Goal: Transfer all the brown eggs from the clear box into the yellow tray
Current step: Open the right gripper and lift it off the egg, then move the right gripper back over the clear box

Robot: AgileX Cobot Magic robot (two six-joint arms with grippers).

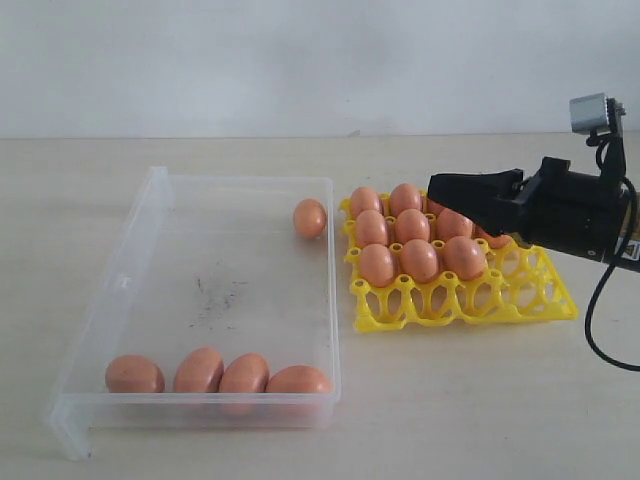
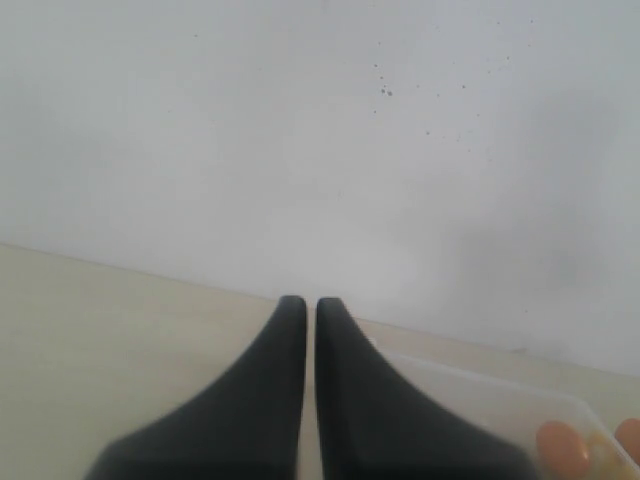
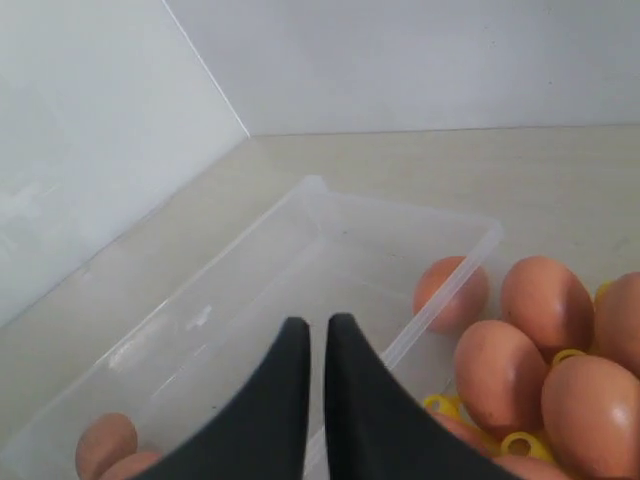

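The clear box [image 1: 118,283] holds several brown eggs: one [image 1: 309,217] in its far right corner and a row [image 1: 199,371] against the front wall. To its right, the yellow tray [image 1: 520,290] carries several eggs [image 1: 418,260] in its back cups. My right gripper [image 1: 433,189] hovers over the tray's far side, shut with nothing between its fingers. In the right wrist view this gripper [image 3: 318,322] points over the box [image 3: 400,215], with the corner egg [image 3: 450,290] and tray eggs [image 3: 545,300] beside it. My left gripper [image 2: 311,300] is shut and empty above the bare table.
The pale table [image 1: 450,400] runs to a white wall [image 1: 300,60]. A black cable [image 1: 598,330] hangs from the right arm past the tray's right edge. The left wrist view catches a box corner [image 2: 500,400] and an egg [image 2: 560,447].
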